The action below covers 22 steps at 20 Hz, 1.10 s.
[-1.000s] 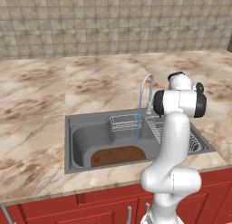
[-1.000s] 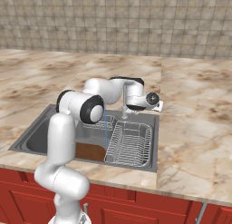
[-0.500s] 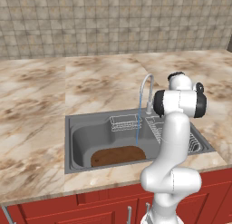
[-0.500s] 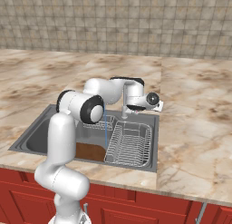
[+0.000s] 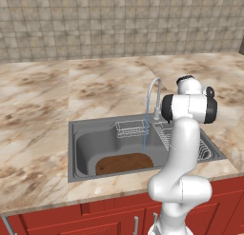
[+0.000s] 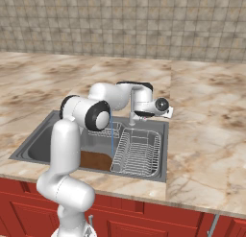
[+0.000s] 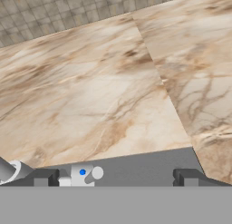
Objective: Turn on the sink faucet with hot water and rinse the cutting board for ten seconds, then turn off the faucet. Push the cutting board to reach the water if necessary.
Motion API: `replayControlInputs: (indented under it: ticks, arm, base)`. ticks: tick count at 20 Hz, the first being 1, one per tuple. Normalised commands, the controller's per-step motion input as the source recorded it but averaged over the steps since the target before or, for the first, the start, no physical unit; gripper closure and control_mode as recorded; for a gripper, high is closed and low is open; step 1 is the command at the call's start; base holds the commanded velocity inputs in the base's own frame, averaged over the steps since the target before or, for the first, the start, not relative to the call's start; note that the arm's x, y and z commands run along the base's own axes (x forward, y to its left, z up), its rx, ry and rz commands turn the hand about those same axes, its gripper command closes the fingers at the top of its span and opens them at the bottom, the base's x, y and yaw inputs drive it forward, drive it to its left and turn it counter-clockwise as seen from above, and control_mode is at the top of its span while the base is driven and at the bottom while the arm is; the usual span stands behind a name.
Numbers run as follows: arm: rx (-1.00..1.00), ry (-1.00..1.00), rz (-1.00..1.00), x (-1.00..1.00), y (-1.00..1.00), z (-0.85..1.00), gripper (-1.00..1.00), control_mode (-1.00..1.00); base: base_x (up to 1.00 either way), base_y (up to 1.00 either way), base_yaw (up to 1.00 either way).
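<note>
We see the slim silver gooseneck faucet (image 5: 153,97) at the 12 o'clock rim of the grey steel sink (image 5: 86,148), a thin pale-blue stream of water (image 5: 144,136) falling from its spout. The flat dark-brown wooden cutting board (image 5: 124,162) lies at the basin's 6 o'clock edge, under the stream. Our gripper's (image 7: 113,177) dark fingertips (image 7: 186,177) stand spread apart, pinching nothing, above the marble counter (image 7: 90,96).

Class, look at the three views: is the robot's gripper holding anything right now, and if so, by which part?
Nothing is held. In the hand view the gripper is open, its fingertips spread wide with the faucet's small handle between them, untouched as far as can be seen. The cutting board lies in the sink.
</note>
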Motion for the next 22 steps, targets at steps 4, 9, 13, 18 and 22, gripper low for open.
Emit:
replayControlInputs:
  ticks: [4,9,13,18,22]
  arm:
    - [0.00,0.00,0.00,0.00,0.00,0.00,-1.00,-1.00]
    - [0.00,0.00,0.00,0.00,0.00,0.00,-1.00,-1.00]
    - [0.00,0.00,0.00,0.00,0.00,0.00,-1.00,-1.00]
    - [0.00,0.00,0.00,0.00,0.00,0.00,-1.00,-1.00]
    - [0.00,0.00,0.00,0.00,0.00,0.00,-1.00,-1.00]
  base:
    - [0.00,0.00,0.00]
    - [0.00,0.00,0.00]
    - [0.00,0.00,0.00]
    - [0.00,0.00,0.00]
    - [0.00,0.00,0.00]
